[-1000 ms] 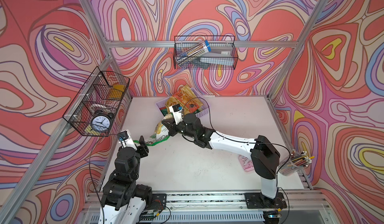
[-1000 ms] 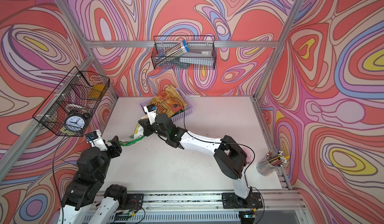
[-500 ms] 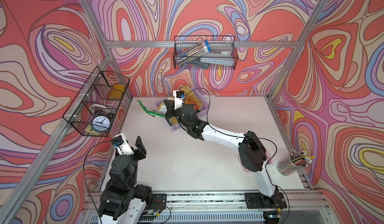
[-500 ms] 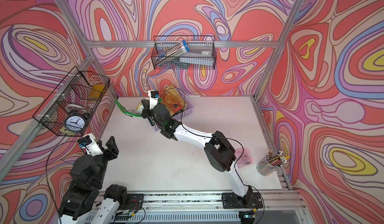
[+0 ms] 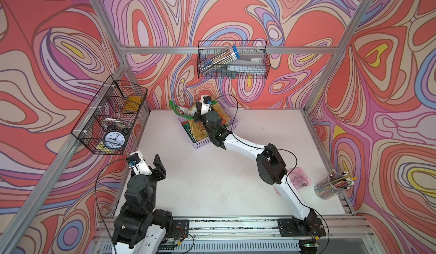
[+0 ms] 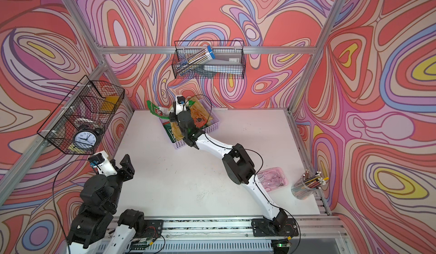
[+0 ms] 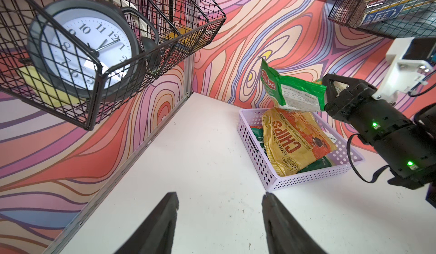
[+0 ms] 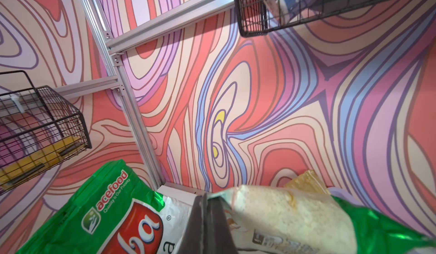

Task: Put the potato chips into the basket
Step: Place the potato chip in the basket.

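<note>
1. Chuba bag [image 5: 182, 110]: in both top views you see it has come across from nearer the left gripper, where it was held up a second ago, to hang over the lavender basket [image 5: 203, 144], so only the release remains.
2. From the left wrist view, your right gripper [image 7: 326, 92] is clamped on the bag's edge; the bag sticks out sideways above the yellow CHIPS bag [image 7: 295, 141] already in the basket. Your left gripper [image 7: 219, 224] has pulled back, jaws apart and empty.
3. Right wrist view: jaws pressed together on the bag's seam.
</note>
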{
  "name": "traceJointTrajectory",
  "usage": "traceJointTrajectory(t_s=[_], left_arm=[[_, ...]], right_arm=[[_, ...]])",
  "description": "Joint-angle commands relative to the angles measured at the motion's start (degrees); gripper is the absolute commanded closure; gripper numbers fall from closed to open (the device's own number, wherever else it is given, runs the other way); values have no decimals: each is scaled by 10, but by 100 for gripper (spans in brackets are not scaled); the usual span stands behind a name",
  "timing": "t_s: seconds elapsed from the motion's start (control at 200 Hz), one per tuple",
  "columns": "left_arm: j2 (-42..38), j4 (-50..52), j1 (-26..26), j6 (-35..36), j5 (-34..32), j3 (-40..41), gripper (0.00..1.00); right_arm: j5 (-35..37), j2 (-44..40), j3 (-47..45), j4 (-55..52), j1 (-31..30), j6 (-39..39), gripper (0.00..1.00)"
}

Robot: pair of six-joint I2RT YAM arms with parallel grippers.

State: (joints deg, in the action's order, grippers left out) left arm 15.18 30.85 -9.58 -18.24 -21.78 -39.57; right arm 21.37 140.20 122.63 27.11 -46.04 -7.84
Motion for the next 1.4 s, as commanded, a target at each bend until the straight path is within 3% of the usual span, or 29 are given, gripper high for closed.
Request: traceJointTrajectory(t_s=[0.0, 0.19, 0.351, 0.626, 0.861, 0.971, 1.102, 1.237, 1.397], left_arm=[[7, -9, 10, -2, -1, 5, 37], [13, -11, 18, -3, 5, 5, 37], [19, -8, 19, -6, 12, 5, 37], [21, -8, 20, -7, 16, 5, 37], [21, -6, 20, -9, 17, 5, 37], [24, -6, 20, -10, 19, 5, 37], [25, -8, 20, -9, 20, 5, 37], [24, -6, 20, -10, 19, 5, 37], [22, -4, 20, -11, 19, 5, 37]], right_arm=[[19, 17, 39, 28, 19, 34, 100], [38, 53, 27, 30, 37, -16, 100], [-3, 95, 19, 5, 39, -58, 100], [-23, 71, -106, -5, 39, -133, 100], [-11, 25, -188, 1, 39, -156, 92], [20, 12, -187, -35, 39, -145, 85], [8, 6, -166, -64, 42, -133, 74], [-9, -7, -153, -96, 42, -131, 72], [-4, -72, -214, -123, 42, -151, 66]])
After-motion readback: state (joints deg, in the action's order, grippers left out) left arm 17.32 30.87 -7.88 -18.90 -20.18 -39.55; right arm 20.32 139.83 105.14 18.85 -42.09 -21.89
